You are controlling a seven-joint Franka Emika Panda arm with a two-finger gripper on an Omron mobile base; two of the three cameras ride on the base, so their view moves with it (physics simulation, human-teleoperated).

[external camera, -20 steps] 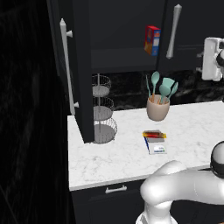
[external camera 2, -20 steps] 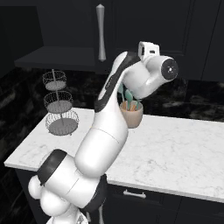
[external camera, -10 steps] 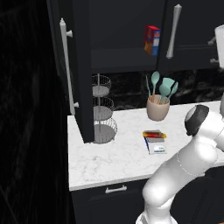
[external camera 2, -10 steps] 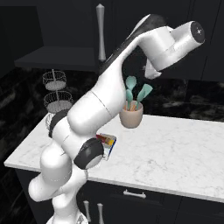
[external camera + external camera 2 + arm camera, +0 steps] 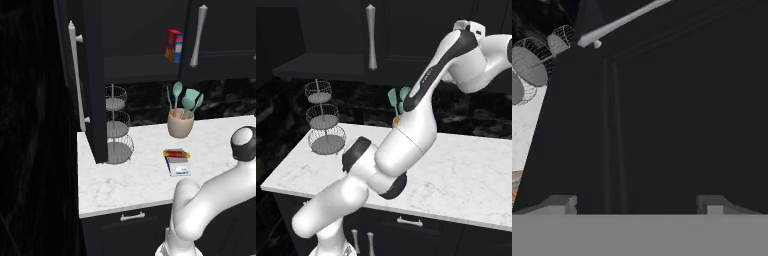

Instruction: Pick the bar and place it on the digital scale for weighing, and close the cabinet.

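White arm [image 5: 406, 145] rises from lower left, bends up and right across the frame, wrist end at upper right near the dark cabinet [image 5: 416, 30] front. Gripper itself too hard to make out there. Long silver handle [image 5: 371, 37] hangs vertical on the cabinet door, top centre. Three-tier wire basket stand [image 5: 323, 117] sits at left back of the white marble counter [image 5: 476, 170]. Teal utensils [image 5: 397, 97] poke out behind the arm, their pot mostly hidden. Short drawer handle [image 5: 409, 222] below counter edge.
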